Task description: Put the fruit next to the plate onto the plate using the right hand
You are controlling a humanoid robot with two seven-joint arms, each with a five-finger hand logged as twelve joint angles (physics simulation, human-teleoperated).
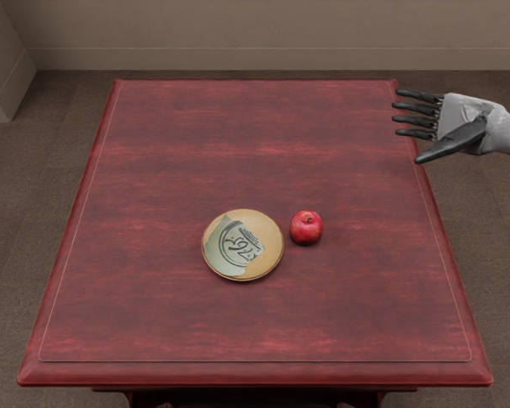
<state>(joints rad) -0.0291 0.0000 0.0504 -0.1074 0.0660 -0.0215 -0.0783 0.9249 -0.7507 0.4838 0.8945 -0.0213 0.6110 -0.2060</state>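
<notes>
Right hand (433,123) hangs at the table's (153,323) far right edge, fingers spread and holding nothing. Well down and left of it sits the apple (306,227), just right of the plate (272,255), not touching. Bare tabletop lies between hand and apple.

Right robot hand (446,124) spread; apple (306,227) beside plate (270,244).

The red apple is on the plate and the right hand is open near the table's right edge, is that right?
Not quite: the head view shows the apple on the table beside the plate, just to its right, not on it. The right hand is indeed open near the table's right edge.
</notes>
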